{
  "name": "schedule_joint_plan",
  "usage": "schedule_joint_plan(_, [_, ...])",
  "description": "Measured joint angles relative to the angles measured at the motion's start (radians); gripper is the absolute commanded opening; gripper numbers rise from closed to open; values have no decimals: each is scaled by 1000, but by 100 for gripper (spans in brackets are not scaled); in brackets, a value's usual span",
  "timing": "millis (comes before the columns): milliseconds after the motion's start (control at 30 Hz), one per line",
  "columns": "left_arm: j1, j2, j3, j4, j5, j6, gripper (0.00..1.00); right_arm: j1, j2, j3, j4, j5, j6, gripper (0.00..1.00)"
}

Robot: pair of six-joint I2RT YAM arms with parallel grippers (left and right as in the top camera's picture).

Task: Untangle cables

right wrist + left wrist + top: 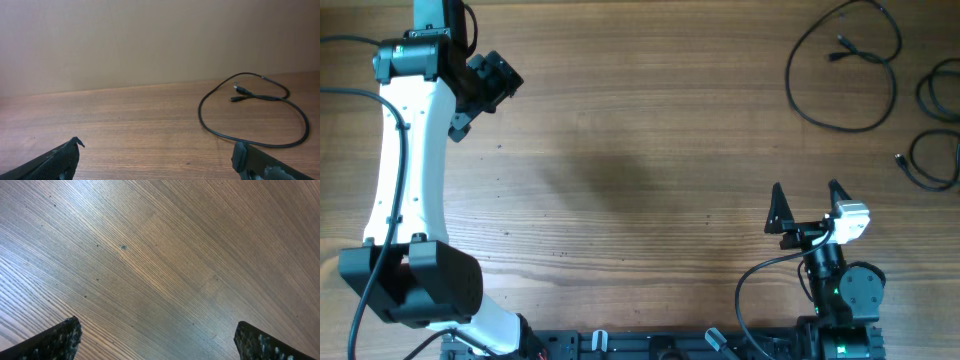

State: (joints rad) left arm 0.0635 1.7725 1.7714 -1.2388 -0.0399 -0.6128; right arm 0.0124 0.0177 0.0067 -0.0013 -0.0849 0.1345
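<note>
A thin black cable lies in one wide loop at the far right of the table, its plug ends inside the loop; it also shows in the right wrist view. More black cable loops lie at the right edge, apart from it and partly cut off. My right gripper is open and empty, near the front edge, well short of the loop. My left gripper is open and empty at the far left, over bare wood, far from every cable.
The wooden table spreads between the two arms. The white left arm reaches along the left side. A dark rail and a thicker robot wire sit at the front edge.
</note>
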Motion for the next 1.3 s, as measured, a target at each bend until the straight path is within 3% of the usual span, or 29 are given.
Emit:
schedule_joint_plan(867, [0, -14, 0, 0, 0, 0, 100, 0, 0, 0, 0, 0, 4, 100])
schedule_joint_plan(1300, [0, -545, 2, -15, -46, 18, 100, 0, 0, 0, 0, 0, 8, 100])
